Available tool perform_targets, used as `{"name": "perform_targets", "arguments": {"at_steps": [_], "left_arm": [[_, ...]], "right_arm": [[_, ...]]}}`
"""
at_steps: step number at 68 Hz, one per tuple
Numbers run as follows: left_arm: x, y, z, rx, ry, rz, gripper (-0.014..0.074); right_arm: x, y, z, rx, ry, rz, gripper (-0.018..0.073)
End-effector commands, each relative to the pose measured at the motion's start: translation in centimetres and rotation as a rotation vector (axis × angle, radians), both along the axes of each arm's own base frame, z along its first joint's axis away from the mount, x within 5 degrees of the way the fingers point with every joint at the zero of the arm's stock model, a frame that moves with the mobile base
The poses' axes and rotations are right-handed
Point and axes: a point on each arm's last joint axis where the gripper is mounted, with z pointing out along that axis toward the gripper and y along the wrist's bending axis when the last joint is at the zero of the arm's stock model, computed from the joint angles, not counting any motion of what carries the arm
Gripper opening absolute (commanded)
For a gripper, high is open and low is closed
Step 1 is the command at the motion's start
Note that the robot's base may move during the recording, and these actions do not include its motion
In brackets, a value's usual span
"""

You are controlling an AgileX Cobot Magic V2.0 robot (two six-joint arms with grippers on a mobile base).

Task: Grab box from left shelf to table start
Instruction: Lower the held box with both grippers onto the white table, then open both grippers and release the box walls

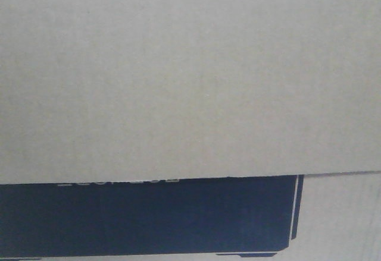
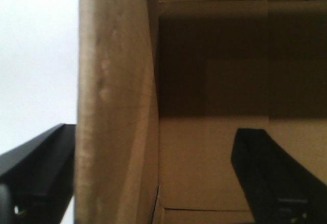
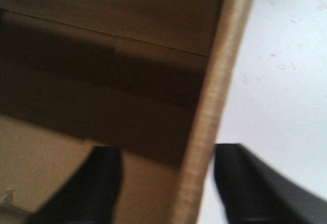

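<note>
One box (image 1: 190,76) fills the front view, so close that its plain tan corrugated face takes up the upper two thirds. Below that face's lower edge lies a wide black printed panel (image 1: 143,216) with a thin pale outline on its right side. A row of small pale letters sits along the panel's top, half cut off by the cardboard edge and too blurred to read.

Two pincers are in view, one per wrist camera. The left pincer (image 2: 153,178) straddles one upright wall of the box (image 2: 115,106): one black finger (image 2: 36,173) is outside, the other (image 2: 276,178) inside the brown, shadowed interior. Whether the fingers press the wall cannot be told. The right pincer (image 3: 166,183) likewise straddles a wall, whose ribbed cut edge (image 3: 214,101) runs between one dark finger (image 3: 92,188) inside and one (image 3: 255,183) outside; contact there cannot be told either. A pale, smooth surface shows beyond the box in both wrist views.
</note>
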Motion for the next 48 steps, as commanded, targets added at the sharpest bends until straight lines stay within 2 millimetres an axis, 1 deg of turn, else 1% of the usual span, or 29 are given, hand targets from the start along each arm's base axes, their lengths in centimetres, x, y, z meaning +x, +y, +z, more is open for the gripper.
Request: {"name": "perform_targets", "arguments": {"at_steps": [1, 8, 14, 20, 25, 33, 36, 40, 45, 48], "left_arm": [[-0.2, -0.2, 1.4, -0.025, -0.064, -0.005, 0.0509], [-0.2, -0.2, 1.4, -0.025, -0.058, -0.004, 0.0509], [-0.5, -0.1, 1.9, -0.026, -0.063, -0.003, 0.0509], [-1.0, 0.0, 3.0, -0.036, -0.103, -0.003, 0.0508], [-1.8, 0.2, 4.5, -0.047, -0.159, -0.003, 0.0508], [-4.2, 0.9, 7.3, -0.070, -0.273, -0.001, 0.0507], [-5.5, 1.2, 8.4, -0.075, -0.319, 0.000, 0.0505], [-7.2, 1.7, 9.4, -0.081, -0.375, -0.006, 0.0493], [-9.5, 2.2, 10.2, -0.092, -0.436, -0.006, 0.0452], [-11.5, 2.7, 10.8, -0.106, -0.491, -0.005, 0.0400]], "right_arm": [[-0.2, 0.1, 2.2, 0.031, -0.105, 0.001, 0.0632], [-0.4, -0.1, 2.5, 0.016, -0.115, 0.002, 0.0626], [-0.7, -0.4, 2.8, -0.016, -0.136, 0.004, 0.0626], [-1.1, -0.8, 3.7, -0.058, -0.161, 0.003, 0.0626], [-1.6, -1.2, 4.8, -0.084, -0.183, -0.002, 0.0626], [-3.0, -1.9, 7.3, -0.087, -0.227, -0.016, 0.0625], [-4.1, -2.0, 8.6, -0.079, -0.263, -0.019, 0.0625], [-5.2, -2.2, 9.6, -0.072, -0.297, -0.021, 0.0620], [-7.0, -2.5, 10.7, -0.063, -0.339, -0.025, 0.0574], [-8.4, -2.7, 11.2, -0.057, -0.369, -0.028, 0.0503]]}}
